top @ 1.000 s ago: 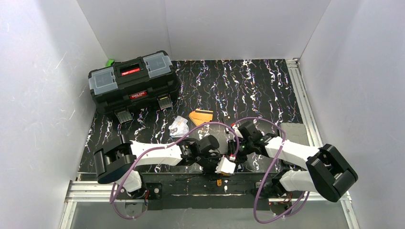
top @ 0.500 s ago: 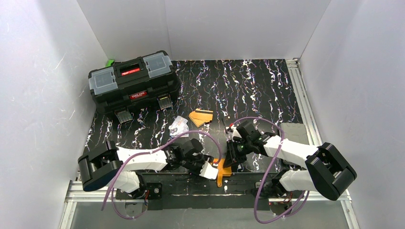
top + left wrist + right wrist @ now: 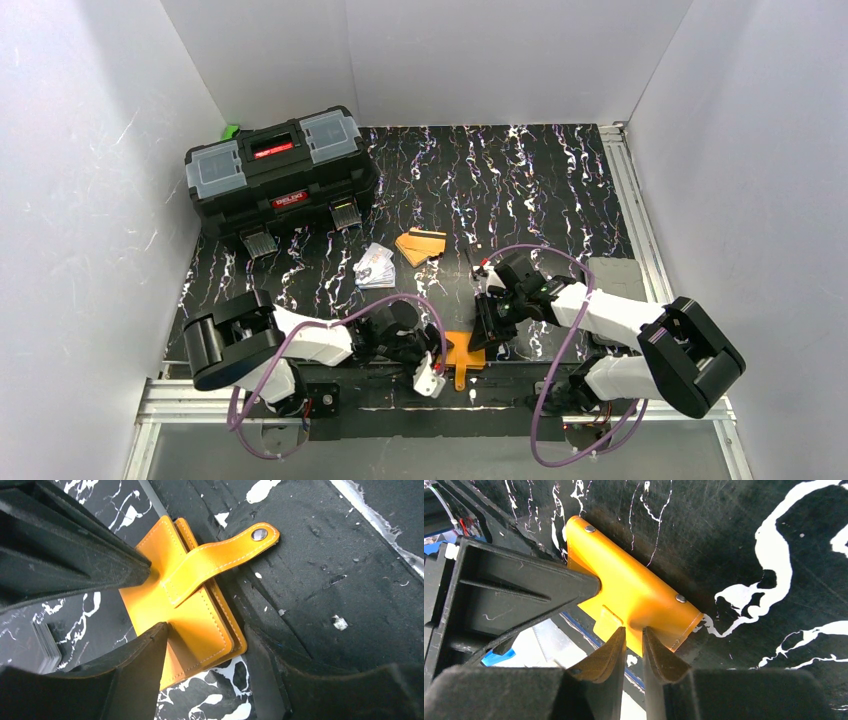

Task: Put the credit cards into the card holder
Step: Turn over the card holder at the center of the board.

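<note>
The card holder (image 3: pixel 462 351) is a shut orange wallet lying at the table's front edge, with its snap tab (image 3: pixel 225 552) undone and pointing outward. My right gripper (image 3: pixel 485 332) is nearly shut, and its tips press on top of the wallet's right part. My left gripper (image 3: pixel 432 378) is open and empty, with its fingers straddling the wallet's corner (image 3: pixel 210 645) without gripping it. A stack of pale white cards (image 3: pixel 375 266) and some orange cards (image 3: pixel 421 245) lie on the mat, farther back.
A big black toolbox (image 3: pixel 280 170) stands at the back left. A grey pad (image 3: pixel 615 278) lies at the right edge. A metal rail (image 3: pixel 200 400) runs along the front, just past the wallet. White walls close in on three sides.
My left arm has drawn back toward the near left, and its gripper has come down lower at the wallet's corner. This has uncovered the wallet. My right gripper has stayed on the wallet.
</note>
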Available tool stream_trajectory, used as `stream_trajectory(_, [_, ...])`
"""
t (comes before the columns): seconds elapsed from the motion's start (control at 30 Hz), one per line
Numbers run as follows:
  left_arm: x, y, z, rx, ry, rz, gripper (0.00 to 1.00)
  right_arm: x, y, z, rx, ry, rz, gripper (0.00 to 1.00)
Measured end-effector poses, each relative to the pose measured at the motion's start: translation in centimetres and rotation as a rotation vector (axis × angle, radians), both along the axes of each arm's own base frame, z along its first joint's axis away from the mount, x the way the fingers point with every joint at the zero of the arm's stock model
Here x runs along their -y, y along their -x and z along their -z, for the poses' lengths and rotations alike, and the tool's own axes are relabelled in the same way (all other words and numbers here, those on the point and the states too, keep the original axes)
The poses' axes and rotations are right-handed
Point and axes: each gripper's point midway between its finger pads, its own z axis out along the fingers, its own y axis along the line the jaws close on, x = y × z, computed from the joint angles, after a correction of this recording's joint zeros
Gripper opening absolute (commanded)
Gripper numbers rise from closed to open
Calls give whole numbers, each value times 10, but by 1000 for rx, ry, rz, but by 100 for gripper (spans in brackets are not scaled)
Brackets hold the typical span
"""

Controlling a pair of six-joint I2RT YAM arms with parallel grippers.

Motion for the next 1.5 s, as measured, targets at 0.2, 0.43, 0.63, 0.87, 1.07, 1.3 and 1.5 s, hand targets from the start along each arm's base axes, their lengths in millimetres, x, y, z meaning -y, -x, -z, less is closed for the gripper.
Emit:
stream_trajectory(0.2, [4,4,1,55,53,64,28,0,1,0,-8,-4,-5,26])
stream_trajectory(0.43, [15,-7,-15,125,106,42,3,0,-1,-2,-3,-11,-1,28])
stream_trajectory(0.63, [17,-24,-32,108,65,-41,0,-3,-13,-14,46,-38,7,32])
stream_trajectory(0.87, [12,-63,-84,-155,3,-284,0,-7,-57,-52,178,-105,74,45])
stream_trajectory(1.07, [-2,-79,-126,-502,-12,-445,0,-12,-82,-90,323,-213,94,52])
stream_trajectory(1.3, [-13,-61,-119,-855,-143,-475,0,-6,-64,-79,293,-251,57,54])
stream_trajectory(1.5, [-23,-58,-91,-1091,-299,-508,1,-6,-52,-73,275,-307,30,55])
